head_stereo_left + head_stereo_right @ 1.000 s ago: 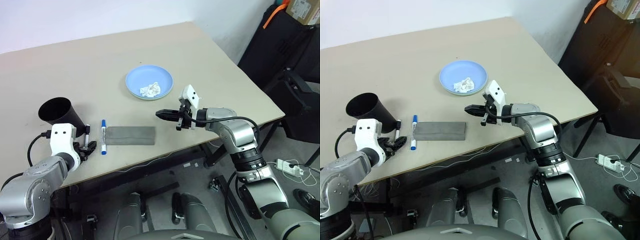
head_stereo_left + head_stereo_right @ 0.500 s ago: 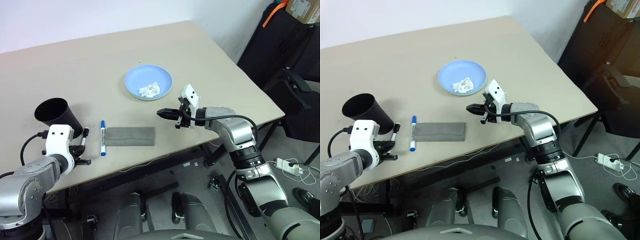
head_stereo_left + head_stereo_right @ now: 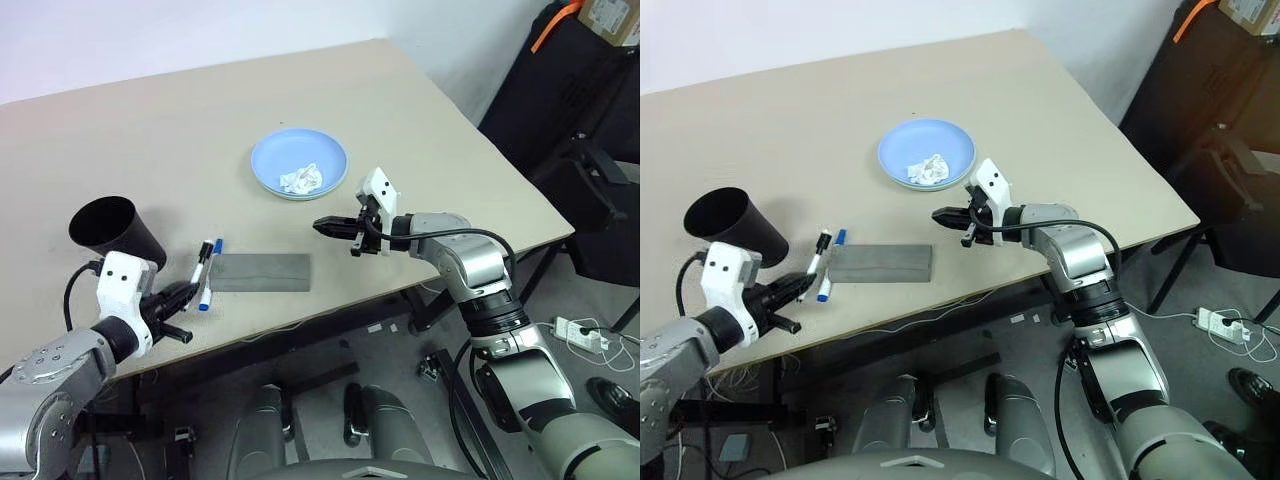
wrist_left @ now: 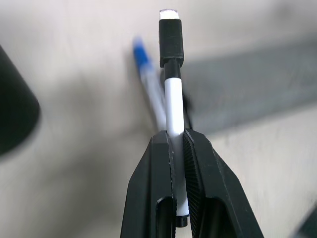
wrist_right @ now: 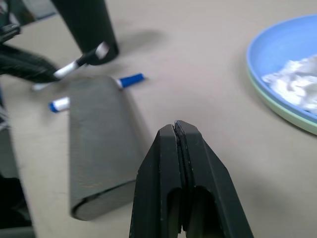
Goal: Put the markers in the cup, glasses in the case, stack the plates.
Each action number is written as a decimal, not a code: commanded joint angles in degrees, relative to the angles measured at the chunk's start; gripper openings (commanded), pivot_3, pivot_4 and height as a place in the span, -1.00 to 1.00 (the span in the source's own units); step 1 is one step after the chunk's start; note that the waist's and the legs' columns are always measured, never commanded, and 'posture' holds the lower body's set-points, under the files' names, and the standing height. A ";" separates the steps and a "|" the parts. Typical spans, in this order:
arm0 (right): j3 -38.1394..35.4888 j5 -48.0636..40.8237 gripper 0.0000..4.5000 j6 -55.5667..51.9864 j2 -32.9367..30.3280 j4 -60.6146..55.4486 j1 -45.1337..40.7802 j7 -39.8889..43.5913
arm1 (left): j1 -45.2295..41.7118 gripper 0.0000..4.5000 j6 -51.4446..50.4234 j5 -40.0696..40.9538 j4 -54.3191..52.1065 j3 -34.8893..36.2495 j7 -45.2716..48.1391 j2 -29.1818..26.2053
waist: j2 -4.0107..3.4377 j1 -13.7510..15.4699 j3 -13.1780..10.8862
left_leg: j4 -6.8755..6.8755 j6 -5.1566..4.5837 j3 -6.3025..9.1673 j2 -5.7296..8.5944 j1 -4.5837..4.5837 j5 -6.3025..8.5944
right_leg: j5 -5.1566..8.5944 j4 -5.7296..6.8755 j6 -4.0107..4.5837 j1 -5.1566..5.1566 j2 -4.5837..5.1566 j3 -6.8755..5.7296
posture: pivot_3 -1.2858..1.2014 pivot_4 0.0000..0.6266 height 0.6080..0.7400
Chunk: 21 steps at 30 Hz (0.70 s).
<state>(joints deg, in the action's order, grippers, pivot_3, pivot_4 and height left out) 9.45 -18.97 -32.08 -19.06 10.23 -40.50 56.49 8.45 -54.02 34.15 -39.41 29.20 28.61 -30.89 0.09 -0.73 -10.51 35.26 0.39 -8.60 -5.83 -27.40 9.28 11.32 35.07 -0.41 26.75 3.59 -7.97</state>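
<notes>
The left hand [image 4: 177, 148] has its 2 fingers [image 4: 153, 193] clamped on the black-capped marker [image 4: 172, 89], lifted above the worktop [image 4: 89, 173], with the blue-capped marker [image 4: 148, 79] lying beneath, the grey case [image 4: 257, 84] beside it and the cup [image 4: 15, 109] at the edge.

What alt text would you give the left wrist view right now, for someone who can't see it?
The left gripper is shut on the black-capped marker, which sticks out past its jaws, cap end away from the camera. Behind it, blurred, the blue-capped marker lies on the table beside the grey case, with the black cup at the picture's edge.
</notes>
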 commanded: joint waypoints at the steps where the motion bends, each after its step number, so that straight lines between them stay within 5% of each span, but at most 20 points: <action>1: -1.84 -3.22 -1.00 -2.18 -1.37 -2.82 -1.34 2.54 | 0.28 -0.99 5.00 1.91 -2.04 3.17 0.76 0.48 | 0.00 -0.03 0.00 | 0.00 0.00 0.00 0.01 0.01 0.00 | 0.00 0.00 0.00 0.00 0.00 0.01 | 0.03 -0.52 0.68; 14: -1.43 -7.35 -1.00 -5.75 -2.47 -6.67 0.40 5.50 | -1.06 -0.99 29.27 7.86 -4.59 6.20 2.59 7.53 | 0.01 0.03 0.00 | 0.17 0.00 0.00 0.01 0.06 0.00 | -0.03 0.06 -0.02 -0.10 0.00 0.00 | 0.03 -0.52 0.68; 21: -0.69 -6.25 -1.00 -4.28 -1.32 -6.07 0.28 4.10 | -10.86 -0.99 39.77 -0.86 1.98 6.72 -3.51 5.73 | 0.00 -0.02 0.00 | 0.35 -0.01 0.20 0.01 0.05 0.00 | -0.14 0.06 -0.01 -0.29 -0.05 -0.16 | 0.03 -0.52 0.68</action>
<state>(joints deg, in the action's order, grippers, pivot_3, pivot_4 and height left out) 9.00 -24.97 -37.67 -20.98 5.72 -39.52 60.85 -1.46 -17.45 36.04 -38.32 34.82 26.64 -24.29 0.09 -0.76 -10.51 35.62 0.38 -8.40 -5.82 -27.34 9.27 11.19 35.13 -0.43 26.46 3.52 -8.12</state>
